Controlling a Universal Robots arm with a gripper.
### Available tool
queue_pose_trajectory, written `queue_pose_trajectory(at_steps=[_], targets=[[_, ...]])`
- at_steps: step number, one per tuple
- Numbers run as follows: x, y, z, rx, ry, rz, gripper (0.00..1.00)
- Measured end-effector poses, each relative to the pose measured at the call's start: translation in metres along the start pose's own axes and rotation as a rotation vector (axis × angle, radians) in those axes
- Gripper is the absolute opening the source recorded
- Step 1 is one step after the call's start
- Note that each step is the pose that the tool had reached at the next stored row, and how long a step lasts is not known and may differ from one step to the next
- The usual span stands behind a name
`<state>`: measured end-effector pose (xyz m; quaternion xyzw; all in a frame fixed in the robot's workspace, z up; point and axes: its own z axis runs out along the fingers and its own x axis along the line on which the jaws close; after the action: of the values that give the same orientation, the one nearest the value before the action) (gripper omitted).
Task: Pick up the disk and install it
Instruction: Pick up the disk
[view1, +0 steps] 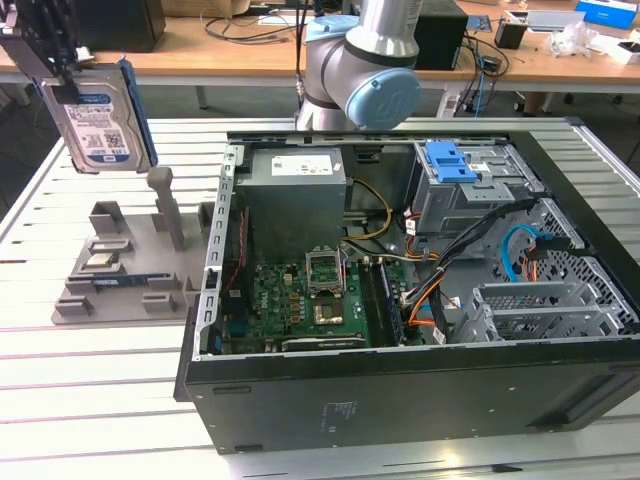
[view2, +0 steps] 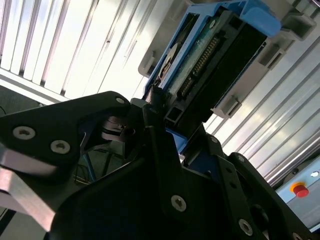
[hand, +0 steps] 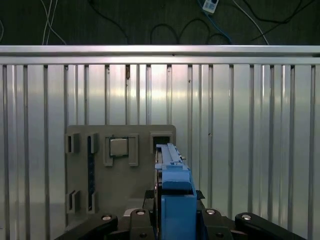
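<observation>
Claw (view1: 66, 90) clamped tight on one disk (view1: 100, 125), jaws on its edge. Disk hangs near upright in the air, label facing out, above one grey holder (view1: 120, 275) on slatted tabletop (view1: 90, 400). One chip (hand: 119, 147) sits in holder. One open PC case (view1: 400, 390) beside holder, toward exterior view's right.

Exterior view: the gripper (view1: 62, 85) runs off the frame's edge, covering one corner of the disk (view1: 102, 132).
</observation>
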<state>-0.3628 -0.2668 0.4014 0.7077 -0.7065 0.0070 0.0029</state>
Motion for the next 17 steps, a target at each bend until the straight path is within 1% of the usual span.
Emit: queue_pose_trajectory(at_steps=[10, 13, 15, 17], targets=[[-0.0005, -0.0001, -0.0132, 0.0, 0.0, 0.0, 0.36], [-0.0007, -0.0001, -0.0189, 0.0, 0.0001, 0.0, 0.36], [-0.0008, -0.0002, -0.0264, 0.0, 0.0, 0.0, 0.36], [-0.0009, -0.0002, -0.0305, 0.0001, 0.0, 0.0, 0.36]])
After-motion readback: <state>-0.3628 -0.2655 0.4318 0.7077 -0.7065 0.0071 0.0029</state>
